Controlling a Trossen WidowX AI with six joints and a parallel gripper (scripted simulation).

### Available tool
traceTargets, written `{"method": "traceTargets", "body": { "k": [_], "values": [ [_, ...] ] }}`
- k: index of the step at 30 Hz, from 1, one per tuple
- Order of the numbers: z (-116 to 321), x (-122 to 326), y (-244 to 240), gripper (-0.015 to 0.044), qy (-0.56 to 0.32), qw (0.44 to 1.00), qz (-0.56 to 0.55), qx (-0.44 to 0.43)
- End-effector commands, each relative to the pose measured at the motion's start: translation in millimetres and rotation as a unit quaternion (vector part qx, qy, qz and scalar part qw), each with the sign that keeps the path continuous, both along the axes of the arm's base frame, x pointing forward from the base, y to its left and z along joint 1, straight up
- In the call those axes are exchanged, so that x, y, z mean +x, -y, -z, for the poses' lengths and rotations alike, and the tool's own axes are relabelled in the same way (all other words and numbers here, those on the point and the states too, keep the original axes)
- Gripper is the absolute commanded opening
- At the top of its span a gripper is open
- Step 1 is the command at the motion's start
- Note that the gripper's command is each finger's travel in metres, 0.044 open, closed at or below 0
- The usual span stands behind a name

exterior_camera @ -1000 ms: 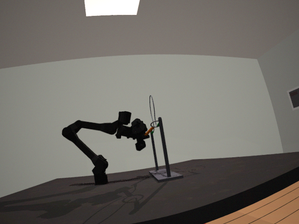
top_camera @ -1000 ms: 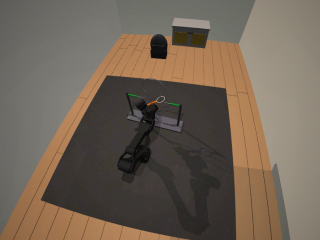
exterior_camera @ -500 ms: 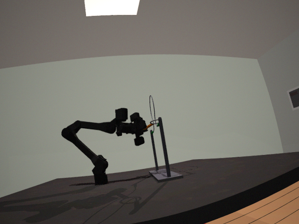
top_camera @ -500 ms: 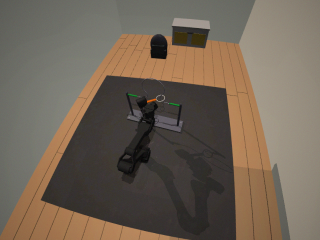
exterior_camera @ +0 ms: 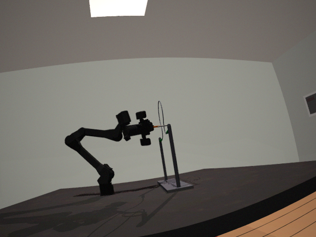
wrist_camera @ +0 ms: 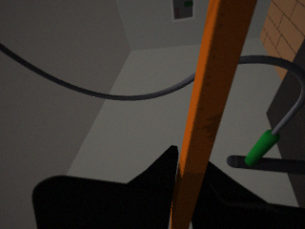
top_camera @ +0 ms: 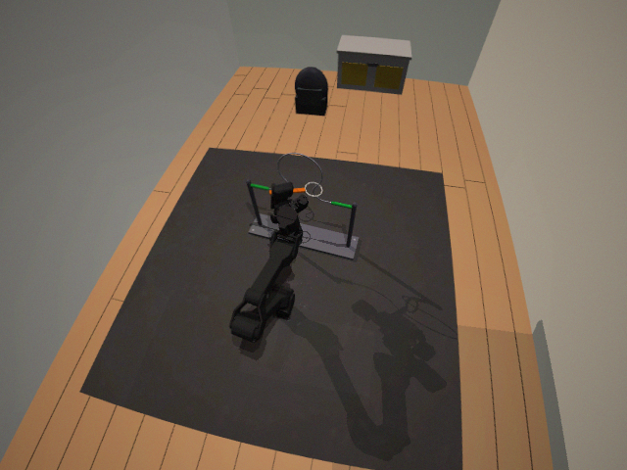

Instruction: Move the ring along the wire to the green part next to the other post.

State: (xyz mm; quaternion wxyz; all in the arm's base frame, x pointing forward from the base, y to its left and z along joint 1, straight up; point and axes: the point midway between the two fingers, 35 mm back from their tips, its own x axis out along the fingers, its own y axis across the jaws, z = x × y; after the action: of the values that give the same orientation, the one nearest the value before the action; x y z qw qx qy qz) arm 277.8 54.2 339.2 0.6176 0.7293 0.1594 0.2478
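My gripper (top_camera: 289,191) (exterior_camera: 153,126) (wrist_camera: 180,153) is shut on the orange handle (top_camera: 299,190) (exterior_camera: 155,126) (wrist_camera: 212,86), which is roughly level in the exterior view. The pale ring (top_camera: 313,182) is at the handle's far end, near the lower right of the wire's loop (top_camera: 300,154) (exterior_camera: 158,101). The wire appears to pass through it; contact with the grey part cannot be told. The ring is left of the right green part (top_camera: 341,205). The other green part (top_camera: 260,187) is by the left post (top_camera: 255,207). The ring is outside the wrist view.
The right post (top_camera: 351,224) stands with the left one on a grey base (top_camera: 329,241) (exterior_camera: 188,187). Grey wire (wrist_camera: 129,98) crosses behind the handle in the wrist view, with one green part (wrist_camera: 262,148) to the right. A backpack (top_camera: 311,93) and a cabinet (top_camera: 373,48) stand far behind.
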Motion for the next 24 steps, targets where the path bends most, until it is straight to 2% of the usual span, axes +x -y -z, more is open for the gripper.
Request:
{"method": "traceTargets", "body": {
  "k": [1,16,24],
  "values": [
    [-13,0,4,-0.0150,0.004,0.999,0.001,0.044],
    [-55,7,18,-0.0150,0.000,0.985,0.036,0.167],
    [-64,6,25,-0.0150,-0.001,0.982,0.035,0.183]
  ]
}}
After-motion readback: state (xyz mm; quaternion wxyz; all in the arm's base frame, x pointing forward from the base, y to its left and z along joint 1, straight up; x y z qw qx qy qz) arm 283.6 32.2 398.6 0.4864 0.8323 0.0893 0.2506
